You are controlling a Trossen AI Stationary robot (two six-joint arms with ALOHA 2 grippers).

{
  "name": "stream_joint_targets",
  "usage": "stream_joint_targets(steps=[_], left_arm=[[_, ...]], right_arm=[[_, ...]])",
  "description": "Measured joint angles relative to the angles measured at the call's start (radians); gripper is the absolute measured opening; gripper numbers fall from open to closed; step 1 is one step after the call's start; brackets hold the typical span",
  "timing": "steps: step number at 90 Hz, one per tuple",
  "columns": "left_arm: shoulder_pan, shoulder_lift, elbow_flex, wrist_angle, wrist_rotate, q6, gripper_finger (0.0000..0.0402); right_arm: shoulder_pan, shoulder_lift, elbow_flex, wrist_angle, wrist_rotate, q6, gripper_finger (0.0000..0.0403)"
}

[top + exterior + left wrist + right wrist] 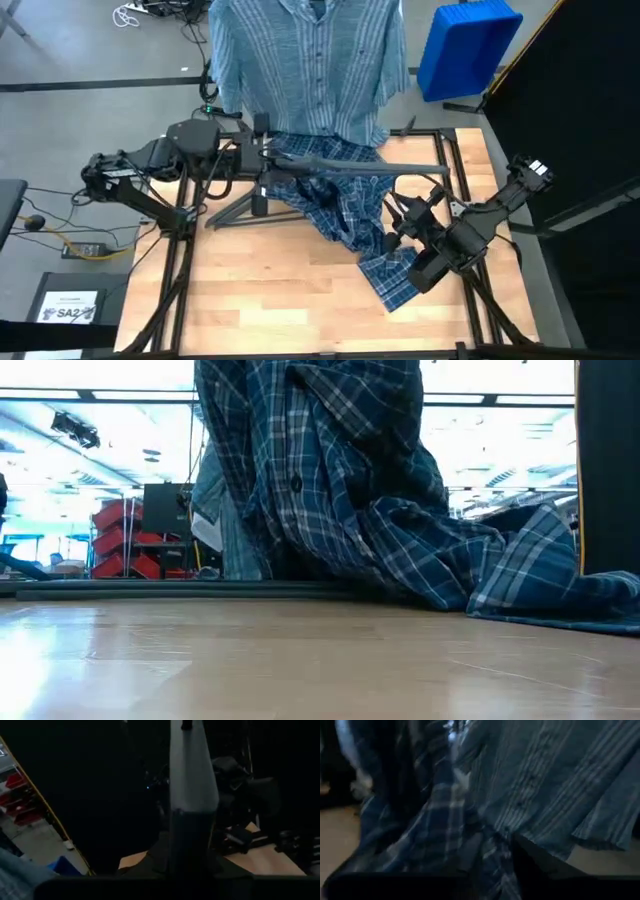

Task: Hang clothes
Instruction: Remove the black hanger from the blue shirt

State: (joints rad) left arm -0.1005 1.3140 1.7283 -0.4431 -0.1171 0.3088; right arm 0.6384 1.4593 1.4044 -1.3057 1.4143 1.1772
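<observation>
A light blue-grey striped shirt [305, 65] hangs at the table's far side. In front of it, a dark blue plaid shirt [345, 215] drapes over a dark grey hanger [360, 168], and its lower end [395, 285] lies bunched on the wooden table. My left gripper [262, 168], at the hanger's left end, is shut on the hanger. My right gripper [398, 228] is at the plaid shirt's right side, just above the table, open at its cloth. In the low view the plaid shirt [340, 490] falls from above onto the tabletop. My left gripper holds the hanger by its left end [187, 827], coming level from the table's left. The hanger's arm runs straight on past the fingers, held above the table with the shirt over it. The fingers hide the place of contact. My right gripper has plaid cloth [495, 855] between its two fingers, coming from the table's right near side. One layer or several, I cannot tell. The cloth is slack, and the shirt's lower end rests on the table.
A blue bin [468, 45] stands beyond the far right corner. Dark frame rails [180, 250] run along the table's left and right sides. Dark bars [240, 208] lie under the left gripper. Bare wood [270, 290] fills the near left.
</observation>
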Motion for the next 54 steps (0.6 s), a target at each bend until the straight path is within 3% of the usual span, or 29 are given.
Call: stream_joint_targets(steps=[15,26,38,54], left_arm=[[0.0,0.001,0.0,0.033,0.026,-0.002,0.0014],[0.0,0.001,0.0,0.036,0.03,-0.001,0.0014],[0.0,0.002,0.0,0.034,0.029,0.0,0.0014],[0.0,0.002,0.0,0.035,0.025,0.001,0.0014]], right_arm=[[-0.08,0.0,-0.031,0.087,0.003,-0.066,0.0196],[-0.106,0.0,-0.052,0.227,-0.021,-0.218,0.0229],[-0.106,0.0,-0.06,0.436,-0.103,-0.454,0.0231],[-0.106,0.0,-0.06,0.767,-0.297,-0.846,0.0202]])
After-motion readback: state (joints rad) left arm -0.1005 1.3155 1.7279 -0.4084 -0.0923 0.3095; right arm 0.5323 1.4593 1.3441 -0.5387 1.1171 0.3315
